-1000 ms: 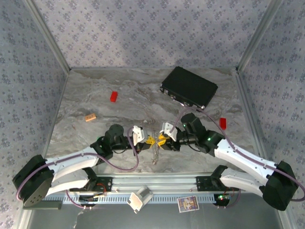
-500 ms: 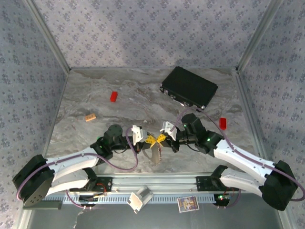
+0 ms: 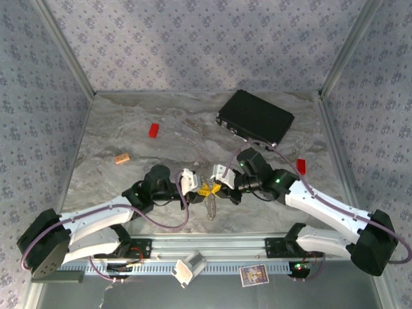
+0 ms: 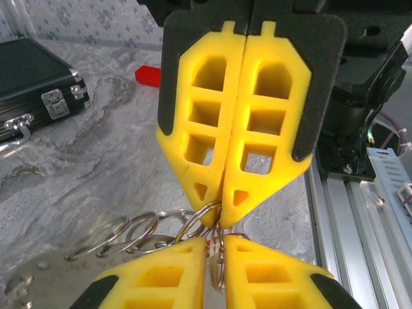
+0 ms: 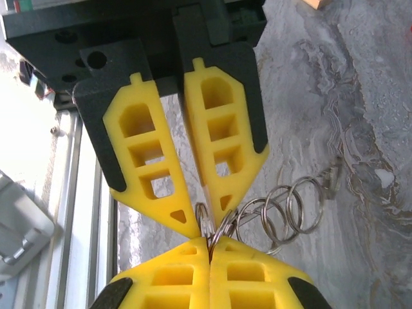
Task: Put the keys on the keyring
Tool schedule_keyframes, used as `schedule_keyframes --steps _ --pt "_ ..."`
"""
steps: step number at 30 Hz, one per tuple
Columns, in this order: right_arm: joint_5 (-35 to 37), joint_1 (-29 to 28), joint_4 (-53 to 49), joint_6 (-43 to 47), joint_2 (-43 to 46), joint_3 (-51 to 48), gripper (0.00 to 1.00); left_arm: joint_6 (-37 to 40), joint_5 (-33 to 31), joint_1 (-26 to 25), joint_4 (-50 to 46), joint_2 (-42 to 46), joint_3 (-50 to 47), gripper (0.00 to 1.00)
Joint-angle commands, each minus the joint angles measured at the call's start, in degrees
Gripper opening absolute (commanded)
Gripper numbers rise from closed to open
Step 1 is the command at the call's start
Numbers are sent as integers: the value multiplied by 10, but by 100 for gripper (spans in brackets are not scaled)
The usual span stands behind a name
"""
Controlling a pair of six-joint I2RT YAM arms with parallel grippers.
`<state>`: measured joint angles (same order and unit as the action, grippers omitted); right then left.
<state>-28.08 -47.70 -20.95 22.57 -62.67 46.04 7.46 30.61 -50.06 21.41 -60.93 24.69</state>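
Observation:
My two grippers meet tip to tip near the table's front centre. The keyring [image 3: 210, 207] is a string of linked silvery metal rings hanging below them; its loose rings [image 4: 129, 232] [image 5: 290, 206] trail over the marble. My left gripper [image 3: 201, 189] [image 4: 215, 257] [image 5: 209, 215] is nearly shut, with one ring edge-on between its yellow fingers. My right gripper [image 3: 217, 188] [image 5: 210, 248] [image 4: 222, 212] is shut on the neighbouring ring. A sliver of red [image 4: 210, 240] shows between the left fingers; I cannot tell what it is. The green key is hidden.
A flat black case [image 3: 255, 117] [image 4: 32, 77] lies at the back right. One red block [image 3: 154, 130] sits at the back left, another [image 3: 300, 165] right of my right arm. A tan-orange block [image 3: 122, 158] lies at the left. The metal rail [image 3: 212, 248] runs along the near edge.
My right arm has shifted slightly left. The hanging rings swung out half a second ago and now hang straight down.

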Motion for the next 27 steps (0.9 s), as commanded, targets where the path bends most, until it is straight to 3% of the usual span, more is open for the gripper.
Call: schedule_keyframes --steps 1,3,9,10,11,12,14,20,27 --pt "8 -25 -57 43 -19 48 0 17 -9 -3 -26 -7 25 13" --pt "5 -28 -63 44 -22 52 0 21 -8 -2 -31 -6 26 0" --pt "-14 -15 -9 8 3 17 0 20 -20 -3 -13 5 12 0" --pt "-5 -11 8 -5 8 8 5 18 -22 -3 -4 7 6 0" --pt "2 -4 24 -20 14 -4 23 16 -22 -2 3 8 2 0" --pt "6 1 40 -32 20 -15 35 14 -19 -2 9 9 -1 0" --pt "10 20 79 -67 34 -45 45 4 -8 -3 31 11 -9 0" --pt "-59 44 119 -106 59 -98 46 -22 16 -2 105 23 -36 0" --pt "-88 43 127 -105 39 -110 37 -30 29 -2 136 25 -41 0"
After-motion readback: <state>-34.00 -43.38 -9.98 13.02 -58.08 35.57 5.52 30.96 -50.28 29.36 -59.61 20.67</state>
